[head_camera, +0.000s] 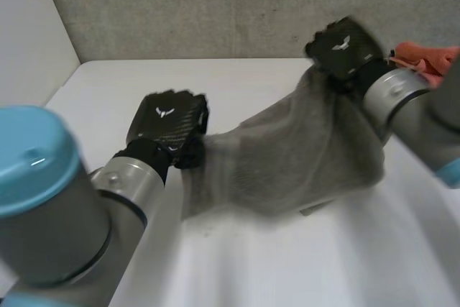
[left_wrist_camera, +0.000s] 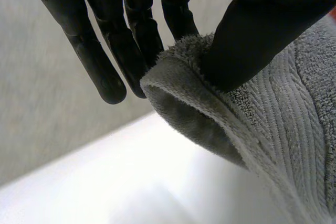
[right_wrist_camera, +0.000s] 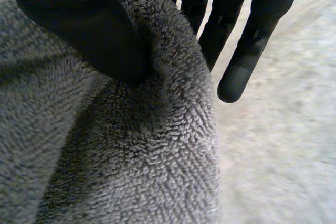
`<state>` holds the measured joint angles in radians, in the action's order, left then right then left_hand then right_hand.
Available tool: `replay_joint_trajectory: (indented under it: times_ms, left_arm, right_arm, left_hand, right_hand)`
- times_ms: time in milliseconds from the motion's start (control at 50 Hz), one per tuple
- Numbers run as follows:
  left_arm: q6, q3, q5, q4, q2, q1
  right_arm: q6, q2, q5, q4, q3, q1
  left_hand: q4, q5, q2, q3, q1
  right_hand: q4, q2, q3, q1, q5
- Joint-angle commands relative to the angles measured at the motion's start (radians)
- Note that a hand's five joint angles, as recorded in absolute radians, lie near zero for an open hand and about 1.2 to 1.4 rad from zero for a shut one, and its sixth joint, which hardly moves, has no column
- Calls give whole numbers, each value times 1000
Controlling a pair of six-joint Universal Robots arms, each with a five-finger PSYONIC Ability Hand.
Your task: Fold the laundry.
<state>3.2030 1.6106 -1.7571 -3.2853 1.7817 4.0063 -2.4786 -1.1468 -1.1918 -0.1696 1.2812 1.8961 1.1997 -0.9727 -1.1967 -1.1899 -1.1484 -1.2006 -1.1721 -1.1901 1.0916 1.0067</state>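
Head view: nearest, the left hand [head_camera: 167, 124] pinches one end of the grey towel [head_camera: 287, 156] between thumb and fingers, over the white table [head_camera: 251, 271]. Farther, the right hand [head_camera: 343, 47] clamps the other end, higher. Advice: level both ends, pull the sag taut, then lower. An orange cloth [head_camera: 424, 59] lies beyond.

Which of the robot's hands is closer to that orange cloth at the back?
Right. The right hand holds the raised end of the towel, just beside the orange cloth. The left hand pinches the towel's other end, much farther from it.
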Motion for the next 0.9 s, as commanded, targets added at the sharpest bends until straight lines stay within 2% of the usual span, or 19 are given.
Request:
replay_joint_trajectory:
  times_ms: [20,40,60,80,160,200,280,360,420,460,520,580,680,800,820,840,860,900]
  left_arm:
    - [23,-76,-12,-79,255,111]
    - [26,-90,-16,-85,278,115]
    - [29,-103,-24,-88,298,125]
    - [35,-125,-41,-89,330,149]
    - [41,-150,-81,-89,358,227]
    - [43,-150,-82,-91,358,247]
    - [49,-144,-79,-89,351,267]
    - [51,-130,-79,-89,314,267]
    - [49,-109,-78,-94,279,266]
    - [51,-103,-78,-97,262,266]
    - [52,-100,-78,-99,229,266]
    - [52,-109,-79,-99,209,273]
    - [54,-136,-78,-99,212,316]
    - [58,-164,-78,-99,272,330]
    - [63,-164,-78,-99,278,330]
    - [66,-162,-76,-99,285,329]
    - [76,-158,-75,-99,289,326]
    - [89,-149,-74,-97,288,321]
  right_arm:
    - [-11,246,-8,-185,-29,44]
    - [-16,258,-11,-189,-28,56]
    - [-20,257,-14,-189,-22,61]
    - [-25,254,-17,-189,-17,64]
    - [-83,210,-63,-171,27,57]
    - [-149,124,-89,-122,65,44]
    - [-271,-34,-92,14,124,18]
    - [-330,-93,-83,154,159,-64]
    - [-319,-100,-80,240,168,-118]
    - [-292,-100,-77,304,170,-161]
    - [-211,-87,-66,338,175,-199]
    - [-125,-67,-60,331,185,-210]
    - [-13,66,-54,285,162,-209]
    - [-55,137,-45,194,127,-203]
    - [-83,159,-43,167,118,-201]
    - [-95,168,-40,151,113,-201]
    - [-108,177,-35,139,107,-201]
    - [-135,197,-6,111,92,-200]
  left_hand:
    - [197,-249,-200,-206,-248]
    - [197,-249,-200,-206,-248]
    - [197,-249,-200,-206,-248]
    - [197,-249,-200,-206,-248]
    - [197,-249,-200,-206,-248]
    - [197,-249,-200,-206,-248]
    - [197,-249,-200,-206,-248]
    - [197,-249,-200,-206,-248]
    - [197,-249,-200,-206,-248]
    - [197,-249,-200,-206,-248]
    - [197,-249,-200,-206,-248]
    - [197,-249,-200,-206,-248]
    - [197,-249,-200,-206,-248]
    - [197,-249,-200,-206,-248]
    - [116,-168,-119,-125,-167]
    - [-63,10,60,53,11]
    - [-506,454,503,496,455]
    - [-809,756,806,799,757]
  right_hand:
    - [270,242,260,-161,-251]
    - [811,782,800,-702,-791]
    - [1008,979,997,-899,-989]
    - [1026,998,1016,-917,-1007]
    - [1026,998,1016,-917,-1007]
    - [1026,998,1016,-917,-1007]
    - [1026,998,1016,-917,-1007]
    - [1026,998,1016,-917,-1007]
    - [1026,998,1016,-917,-1007]
    - [887,859,877,-778,-868]
    - [834,805,823,-725,-815]
    - [822,794,812,-713,-803]
    - [796,767,785,-687,-776]
    - [637,609,627,-528,-618]
    - [591,562,580,-482,-571]
    - [555,527,545,-446,-536]
    - [526,497,515,-417,-506]
    - [435,407,425,-326,-416]
